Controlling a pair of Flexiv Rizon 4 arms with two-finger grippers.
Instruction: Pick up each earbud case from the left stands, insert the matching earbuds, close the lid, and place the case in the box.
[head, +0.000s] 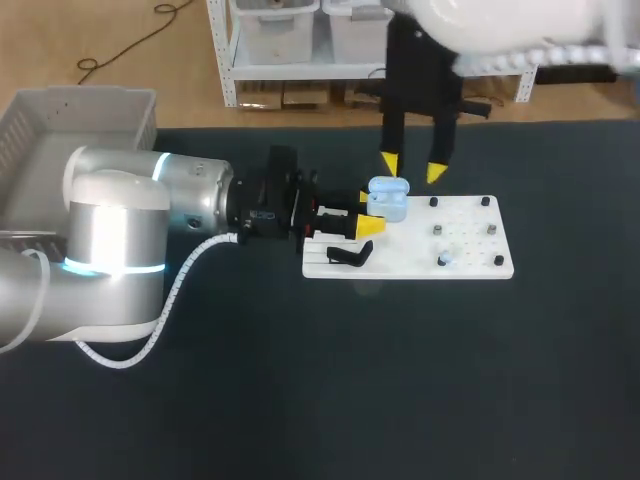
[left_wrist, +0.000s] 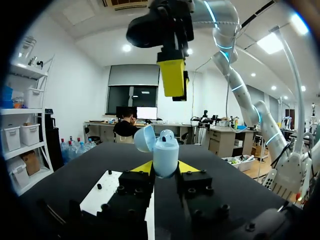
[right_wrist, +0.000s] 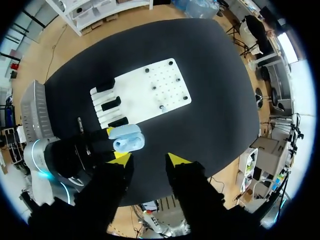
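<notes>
My left gripper (head: 368, 212) is shut on a pale blue earbud case (head: 387, 198) and holds it upright over the left end of the white board (head: 470, 265). In the left wrist view the case (left_wrist: 165, 152) stands between the yellow tips with its lid (left_wrist: 144, 138) swung open, and something white shows in its top. My right gripper (head: 412, 168) hangs open just above and behind the case, with nothing between its fingers. From the right wrist, the case (right_wrist: 127, 138) lies just ahead of the right gripper (right_wrist: 150, 159), nearer one fingertip (right_wrist: 121, 159).
Black stands (right_wrist: 111, 104) sit in a row at the board's (right_wrist: 150, 80) left end, one (head: 350, 255) near my left gripper. Small pegs (head: 438, 230) dot the board, and a small pale item (head: 446, 259) lies among them. A grey box (head: 70, 130) stands at the far left.
</notes>
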